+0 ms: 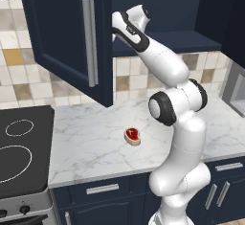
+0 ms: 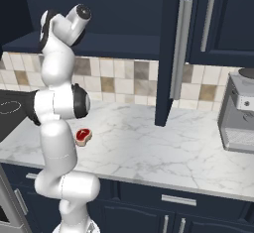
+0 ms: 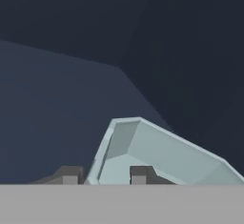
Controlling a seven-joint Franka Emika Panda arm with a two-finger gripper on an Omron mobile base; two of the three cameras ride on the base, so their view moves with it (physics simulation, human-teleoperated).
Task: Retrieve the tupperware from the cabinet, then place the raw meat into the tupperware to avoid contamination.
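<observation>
One raw meat (image 1: 132, 136) is lying on the table (image 1: 91, 147); the end effector (image 3: 105, 175) is straddling one tupperware (image 3: 157, 154) rim.

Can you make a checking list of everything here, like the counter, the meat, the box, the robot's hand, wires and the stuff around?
Surface: white marbled counter, with the meat lying on it in front of the arm.
Job's things: meat lies flat on the counter; tupperware sits inside the cabinet, whose doors are open.
Clutter: nothing seen.
Gripper: gripper reaches into the cabinet, one fingertip outside the tupperware's rim and the other inside it; whether it has closed on the rim cannot be told.
Cables: nothing seen.
Surroundings: stove to the left, grey appliance to the right, tiled wall behind, drawers below.
</observation>
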